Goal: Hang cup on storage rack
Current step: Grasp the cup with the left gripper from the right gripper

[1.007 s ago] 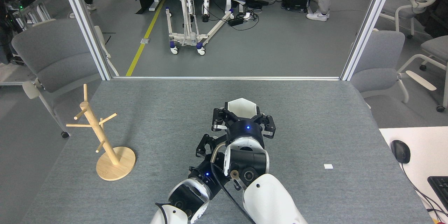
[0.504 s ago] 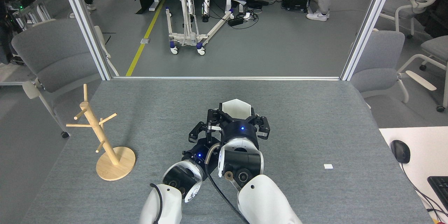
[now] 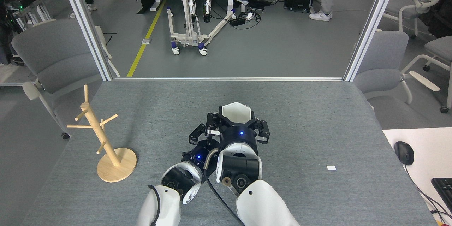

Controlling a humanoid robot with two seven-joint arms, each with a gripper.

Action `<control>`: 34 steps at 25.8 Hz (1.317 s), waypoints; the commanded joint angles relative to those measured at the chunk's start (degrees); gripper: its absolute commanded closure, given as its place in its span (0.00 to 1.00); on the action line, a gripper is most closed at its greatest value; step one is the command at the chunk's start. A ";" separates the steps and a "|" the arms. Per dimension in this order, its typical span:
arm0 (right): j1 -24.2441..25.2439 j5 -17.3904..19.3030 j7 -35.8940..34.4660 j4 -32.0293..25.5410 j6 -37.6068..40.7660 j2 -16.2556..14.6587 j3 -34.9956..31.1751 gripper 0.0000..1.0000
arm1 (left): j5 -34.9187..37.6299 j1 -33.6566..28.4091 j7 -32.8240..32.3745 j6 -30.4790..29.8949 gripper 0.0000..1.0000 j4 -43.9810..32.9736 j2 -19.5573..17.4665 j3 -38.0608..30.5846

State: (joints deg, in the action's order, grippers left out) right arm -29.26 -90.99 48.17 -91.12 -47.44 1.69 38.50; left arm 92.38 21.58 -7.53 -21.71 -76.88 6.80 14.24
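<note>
gripping cup (image 3: 236, 110), right jaws over grey felt table (image 3: 317, 113); left jaws' state unclear.

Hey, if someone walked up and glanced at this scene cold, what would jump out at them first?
Probably the white cup in the middle of the grey table, held from the near side by the right gripper with its black fingers on either side. The left gripper sits close beside it. Off to the left, the wooden storage rack stands with bare pegs.

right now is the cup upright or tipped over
Upright: the cup shows its hexagonal mouth facing up, white inside visible, between the right gripper jaws.
</note>
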 commanded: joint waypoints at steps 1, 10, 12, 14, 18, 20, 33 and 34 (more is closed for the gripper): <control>0.00 0.11 0.70 0.33 -3.10 1.04 2.98 1.00 | 0.17 0.04 0.32 0.18 0.37 -1.34 -0.03 -0.01; -0.09 0.38 0.70 1.91 -3.63 2.27 4.39 1.00 | 0.00 -0.66 -2.67 -3.60 1.00 -3.28 -0.12 -0.09; -0.09 0.55 0.79 2.00 -3.63 2.88 4.39 1.00 | -0.09 -0.66 -2.67 -3.60 1.00 -3.28 -0.30 -0.09; -0.27 0.64 0.79 2.26 -3.37 2.97 4.21 0.71 | -0.09 -0.75 -2.67 -3.60 1.00 -3.28 -0.56 -0.18; -0.71 0.82 0.61 4.72 -3.19 3.15 3.60 0.00 | -0.09 -0.93 -2.67 -3.43 1.00 -3.19 -1.70 -1.06; -0.71 0.82 0.35 4.81 -3.01 3.23 3.51 0.00 | -0.09 -1.72 -2.32 -3.52 1.00 -3.10 -1.79 -2.47; -0.71 0.82 -11.25 4.72 -3.01 6.05 3.33 0.00 | 0.17 -13.76 -1.35 -2.99 1.00 -9.08 -4.34 -5.02; -0.71 0.82 -13.27 4.63 -3.01 6.05 3.33 0.00 | 0.17 -15.86 -0.65 -2.99 1.00 -11.18 -4.69 -5.63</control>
State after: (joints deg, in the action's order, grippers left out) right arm -29.97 -90.19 39.46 -86.40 -50.46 7.56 41.86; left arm 92.47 9.90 -9.16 -24.78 -85.06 2.63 9.56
